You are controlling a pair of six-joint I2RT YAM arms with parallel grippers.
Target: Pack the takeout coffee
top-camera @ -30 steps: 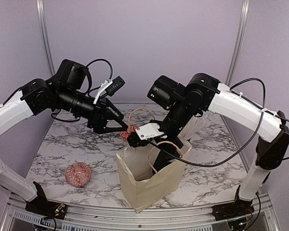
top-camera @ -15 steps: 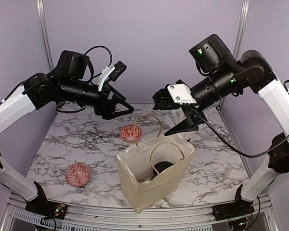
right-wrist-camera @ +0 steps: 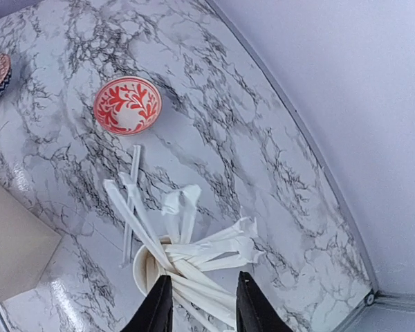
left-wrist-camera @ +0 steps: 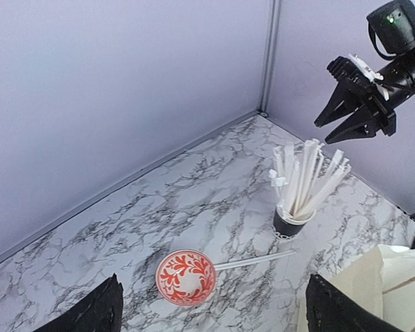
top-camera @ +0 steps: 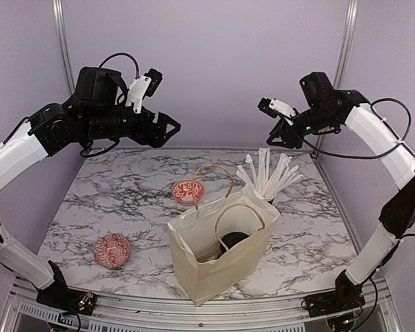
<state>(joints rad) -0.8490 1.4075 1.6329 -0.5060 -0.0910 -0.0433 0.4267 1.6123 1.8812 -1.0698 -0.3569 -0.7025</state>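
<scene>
The takeout coffee shows as a dark round shape low inside the open paper bag, which stands at the table's front centre. Neither gripper touches it. My left gripper hangs high over the back left of the table. Its fingers are spread wide with nothing between them, so it is open. My right gripper is up at the back right, above the straw cup. In the right wrist view its fingers stand a modest gap apart, and the straws lie below.
A red-and-white bowl sits behind the bag with a loose wrapped straw beside it. A second patterned bowl lies at the front left. The bag's looped handles rise above its mouth. Purple walls close the back and sides.
My right gripper came up out of the bag, swung high to the back right, and its jaws narrowed. My left gripper drew back and up to the left and opened a little wider.
</scene>
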